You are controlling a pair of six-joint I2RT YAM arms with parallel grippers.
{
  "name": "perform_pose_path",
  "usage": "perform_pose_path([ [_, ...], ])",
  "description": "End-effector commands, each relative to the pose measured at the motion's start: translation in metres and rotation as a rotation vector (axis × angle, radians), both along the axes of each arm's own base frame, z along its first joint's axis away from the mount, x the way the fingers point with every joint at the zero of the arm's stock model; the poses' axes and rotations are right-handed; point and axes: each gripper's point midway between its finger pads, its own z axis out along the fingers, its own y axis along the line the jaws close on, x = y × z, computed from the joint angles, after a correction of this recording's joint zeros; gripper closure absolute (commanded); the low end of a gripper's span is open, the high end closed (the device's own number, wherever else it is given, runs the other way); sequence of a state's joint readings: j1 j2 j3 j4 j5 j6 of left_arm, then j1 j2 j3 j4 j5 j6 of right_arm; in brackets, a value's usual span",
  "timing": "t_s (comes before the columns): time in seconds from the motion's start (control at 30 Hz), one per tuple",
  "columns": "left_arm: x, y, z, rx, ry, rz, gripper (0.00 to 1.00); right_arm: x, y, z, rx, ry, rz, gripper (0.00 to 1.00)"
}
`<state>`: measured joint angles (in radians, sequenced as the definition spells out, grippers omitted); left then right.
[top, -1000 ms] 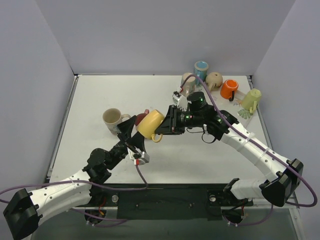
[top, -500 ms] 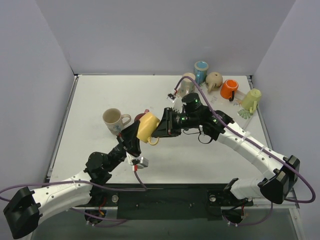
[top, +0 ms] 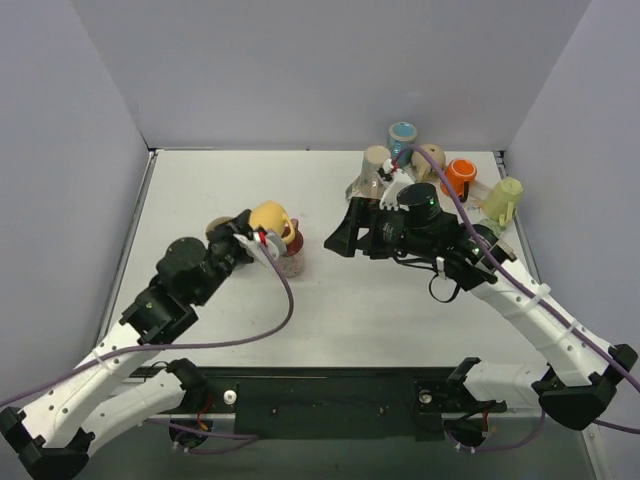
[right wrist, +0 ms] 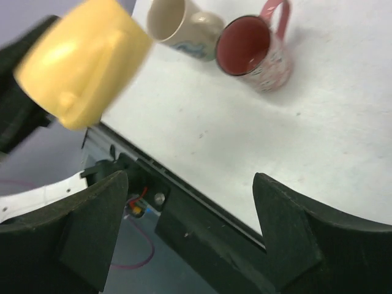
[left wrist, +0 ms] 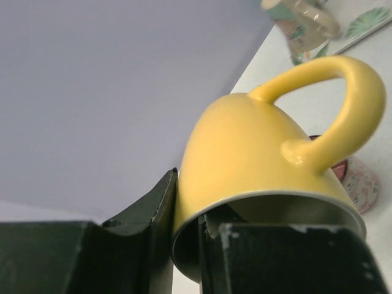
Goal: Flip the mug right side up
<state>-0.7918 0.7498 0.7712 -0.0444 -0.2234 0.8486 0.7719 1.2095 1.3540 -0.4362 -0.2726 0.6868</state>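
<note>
The left gripper [top: 256, 238] is clamping the yellow mug [top: 270, 217] by its rim above the red mug [top: 291, 263], while the right gripper [right wrist: 190, 182] is hovering wide open near that red mug.

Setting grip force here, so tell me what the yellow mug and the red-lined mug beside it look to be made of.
Yellow mug: likely glazed ceramic, judging by its smooth, glossy skin with soft highlights, thick wall and solid moulded handle. Red-lined mug: probably ceramic too, with a shiny red interior and a pink patterned outside. The pictures cannot settle whether either is glazed ceramic or enamel.
</note>
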Motion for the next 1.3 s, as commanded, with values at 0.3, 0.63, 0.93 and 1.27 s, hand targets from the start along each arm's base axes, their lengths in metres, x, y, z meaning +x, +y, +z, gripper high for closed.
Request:
perform_pose_path([
  [0.3,0.079,0.19,-0.02,-0.118,0.939,0.521,1.0,0.038,-0.105,-0.024,-0.353,-0.151,-0.283,0.18],
  [0.63,0.087,0.286,-0.13,-0.029,1.431,0.743,1.0,0.125,-0.16,-0.038,-0.691,-0.403,-0.563,0.18],
  [0.93,0.094,0.295,-0.208,-0.062,1.604,0.739,1.0,0.237,-0.131,-0.093,-0.76,-0.449,-0.596,0.3],
  [1.27,0.094,0.296,-0.251,-0.054,1.665,0.727,1.0,0.315,-0.137,-0.166,-0.716,-0.333,-0.662,0.37],
])
